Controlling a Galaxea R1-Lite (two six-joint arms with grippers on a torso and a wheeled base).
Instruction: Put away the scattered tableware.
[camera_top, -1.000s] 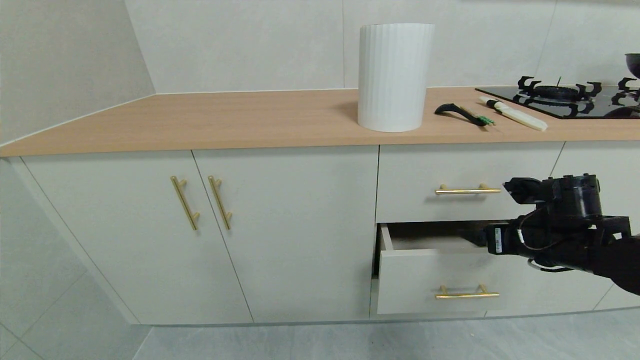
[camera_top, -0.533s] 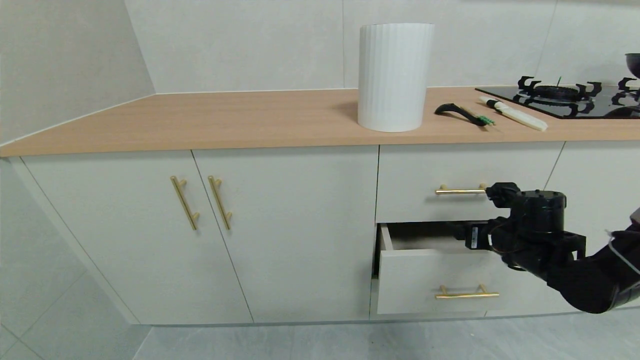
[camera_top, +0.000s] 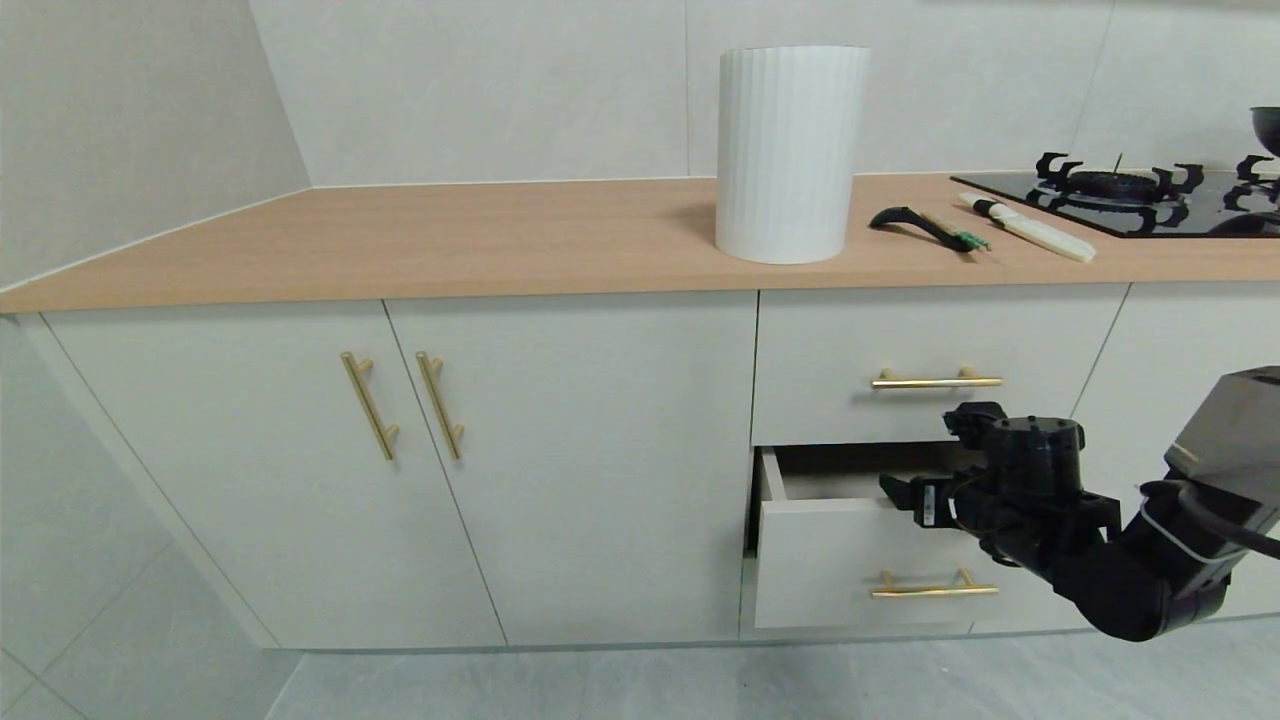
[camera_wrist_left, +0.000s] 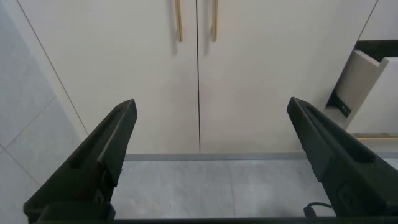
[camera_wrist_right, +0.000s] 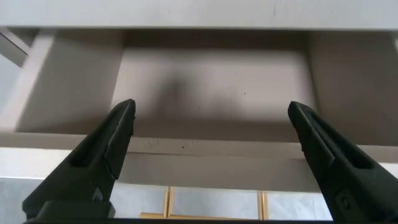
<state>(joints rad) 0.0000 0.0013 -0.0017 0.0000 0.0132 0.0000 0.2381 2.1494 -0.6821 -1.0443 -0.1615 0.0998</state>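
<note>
Landmark: the open drawer (camera_top: 850, 545), the lower of two in the cabinet front, is pulled partway out. Its gold handle sits low on its front panel.

Right gripper: the right gripper (camera_top: 925, 455) hangs at the mouth of the open drawer, just above the top edge of the front panel. Its jaws are spread wide. In the right wrist view the two fingers frame the drawer's pale inside.

Left gripper: the left gripper (camera_wrist_left: 211, 106) has its jaws spread wide. It faces the cupboard doors (camera_wrist_left: 199, 68) that stand beside the open drawer, low over the floor (camera_wrist_left: 205, 186).

Black utensil: the black utensil (camera_top: 925, 228), green at one end, lies on the worktop (camera_top: 450, 240) above the open drawer.

Cream utensil: the cream utensil (camera_top: 1030, 228) lies on the worktop above the open drawer and a little to its right, just beside the black utensil. Whether the two touch cannot be told.

Canister: the white ribbed canister (camera_top: 790, 155) stands upright on the worktop above the open drawer's left end, near the black utensil.

Closed drawer: the closed drawer (camera_top: 935, 345) sits directly above the open drawer.

Hob: the hob (camera_top: 1120, 200) is set into the worktop up and to the right of the open drawer, beyond the cream utensil.
</note>
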